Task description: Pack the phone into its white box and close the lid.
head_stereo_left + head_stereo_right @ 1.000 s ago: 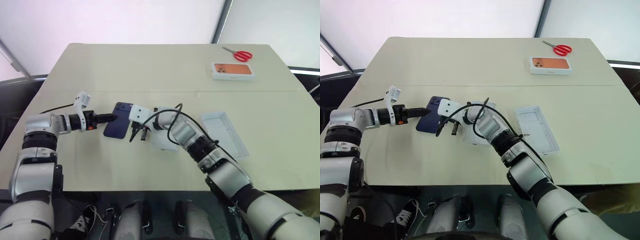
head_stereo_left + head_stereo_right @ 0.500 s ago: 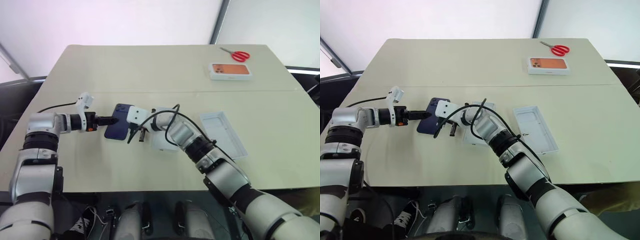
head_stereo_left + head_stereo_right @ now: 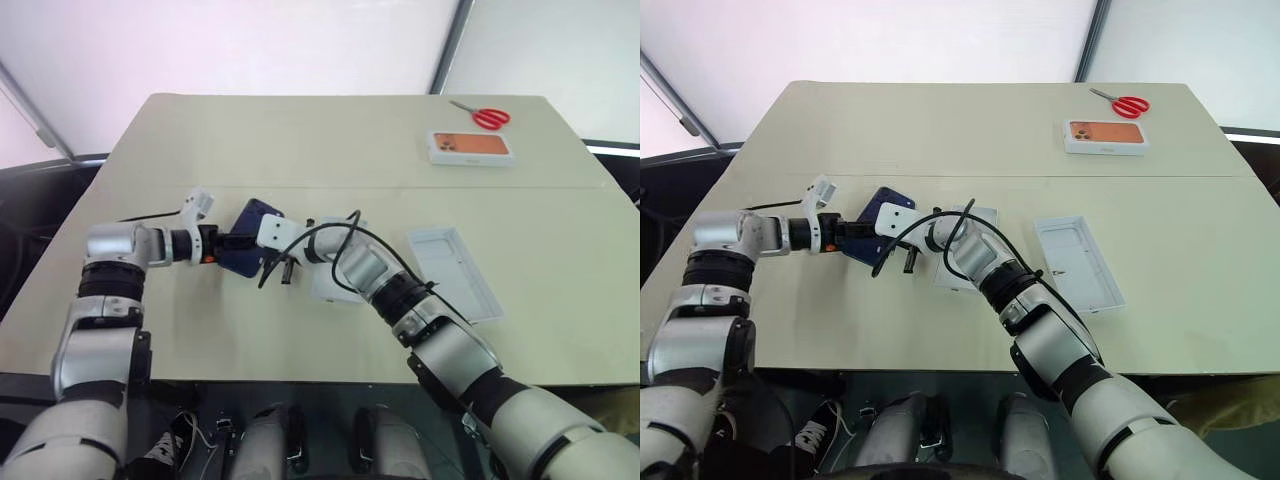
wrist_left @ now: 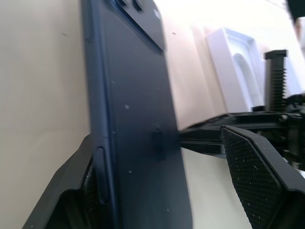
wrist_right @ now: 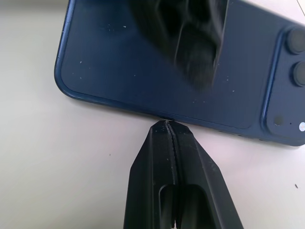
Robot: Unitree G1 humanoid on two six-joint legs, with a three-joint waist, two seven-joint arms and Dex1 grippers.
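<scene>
tilted on edge between the spread fingers of the left gripper [image 4: 157, 191]: the phone [image 3: 250, 250], one finger [image 4: 257, 167] off its back. right gripper [image 5: 167, 125], pressed together, tip against the lower edge. best to close squarely across the flat faces before lifting toward the white box [image 3: 962, 248]. smooth glossy navy glass, rounded corners, raised lenses; ribbed black pads.

My head cameras look down over the whole desk [image 3: 300, 140]; both wrist cameras sit close against the phone [image 5: 167, 71].
</scene>
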